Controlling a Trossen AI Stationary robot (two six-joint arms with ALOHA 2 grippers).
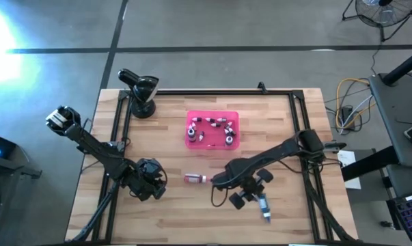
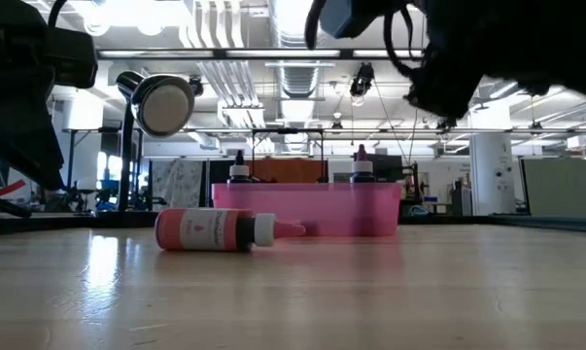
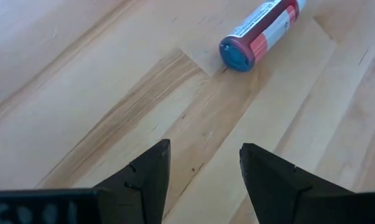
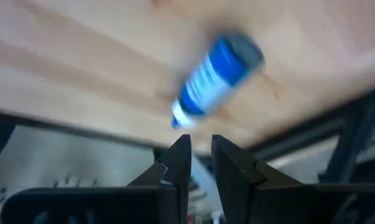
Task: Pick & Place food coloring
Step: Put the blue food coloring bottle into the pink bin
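Overhead, the wooden table carries a pink tray near its middle, toward the far side, with several small food coloring bottles standing or lying inside it. From table height, two of them rise above the tray's front wall, one with a dark cap and one with a purplish cap.

A red bottle lies on its side on the bare wood, nearer than the tray and just left of the right arm. In the low view its pale tip points right. The left wrist view shows its blue-green base and a red and white label.

A blue bottle lies on the wood near the table's near right part, just nearer than the right gripper. In the right wrist view this bottle sits apart from the fingertips, white tip toward them, and is blurred. That claw is clenched, its two fingers almost meeting with nothing between them.

The left gripper waits over the near left part of the table, left of the red bottle and apart from it. Its fingers stand spread, released, over bare wood, with the red bottle lying ahead of them.

A black lamp-like fixture stands at the table's far left corner.
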